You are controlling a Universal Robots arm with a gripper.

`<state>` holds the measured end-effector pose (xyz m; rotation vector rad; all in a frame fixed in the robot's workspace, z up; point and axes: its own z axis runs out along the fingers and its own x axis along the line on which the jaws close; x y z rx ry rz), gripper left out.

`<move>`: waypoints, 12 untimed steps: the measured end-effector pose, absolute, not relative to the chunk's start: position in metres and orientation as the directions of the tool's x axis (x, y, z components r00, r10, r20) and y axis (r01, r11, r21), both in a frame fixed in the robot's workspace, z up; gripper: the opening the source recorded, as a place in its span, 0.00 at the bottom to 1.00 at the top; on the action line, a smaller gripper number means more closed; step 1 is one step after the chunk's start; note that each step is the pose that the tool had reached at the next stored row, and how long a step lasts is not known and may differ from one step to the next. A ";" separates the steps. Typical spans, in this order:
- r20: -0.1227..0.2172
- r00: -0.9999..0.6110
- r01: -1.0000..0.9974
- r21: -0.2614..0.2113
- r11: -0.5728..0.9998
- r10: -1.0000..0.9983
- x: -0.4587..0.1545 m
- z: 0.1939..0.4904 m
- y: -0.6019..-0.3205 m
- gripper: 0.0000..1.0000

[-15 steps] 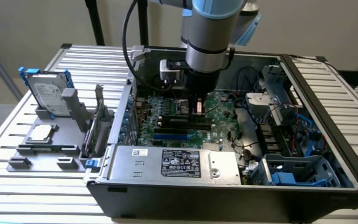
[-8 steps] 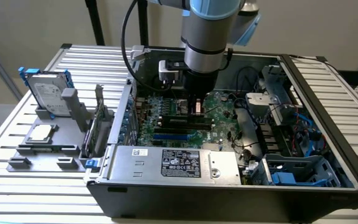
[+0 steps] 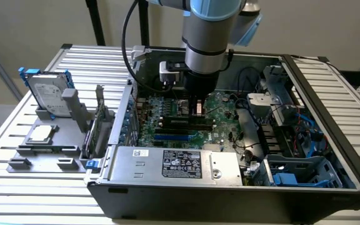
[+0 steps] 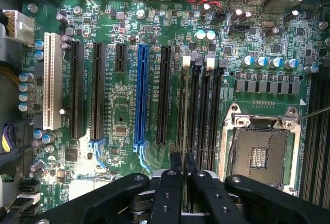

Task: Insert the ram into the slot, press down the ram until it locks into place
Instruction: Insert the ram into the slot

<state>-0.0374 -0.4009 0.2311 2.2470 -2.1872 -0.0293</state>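
We found the ram (image 4: 185, 105), a long, thin green circuit-board stick seen edge-on in the wrist view. It stood upright along the slot (image 4: 181, 121), the long narrow black plastic memory socket at the outer edge of a row of four parallel ones, on the side nearer the long blue expansion slot (image 4: 141, 95). The black two-fingered end effector (image 4: 183, 159) was clamped on the stick's upper edge, its fingers drawn together with only the board between them. We could not tell whether the lower edge sat in the socket, or whether the white end latch (image 4: 186, 61) had closed. We judged that the step called for an upright stick, parallel to the socket, and a straight, even push, since a tilt could jam one end. Sideways room was tight: the neighbouring black socket (image 4: 197, 116) lay just beside, and the silver metal processor frame (image 4: 260, 152) was near. In the exterior view the walls of the black computer case (image 3: 230, 197), set on the ribbed metal bench (image 3: 42, 201), stood well apart from the arm.
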 end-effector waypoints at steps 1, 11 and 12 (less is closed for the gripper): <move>-0.009 0.027 -0.999 0.017 -0.027 -1.000 -0.037 0.231 -0.401 0.13; -0.005 0.024 -1.000 0.016 -0.024 -1.000 -0.038 0.229 -0.400 0.13; -0.005 0.024 -1.000 0.016 -0.024 -1.000 -0.038 0.229 -0.400 0.13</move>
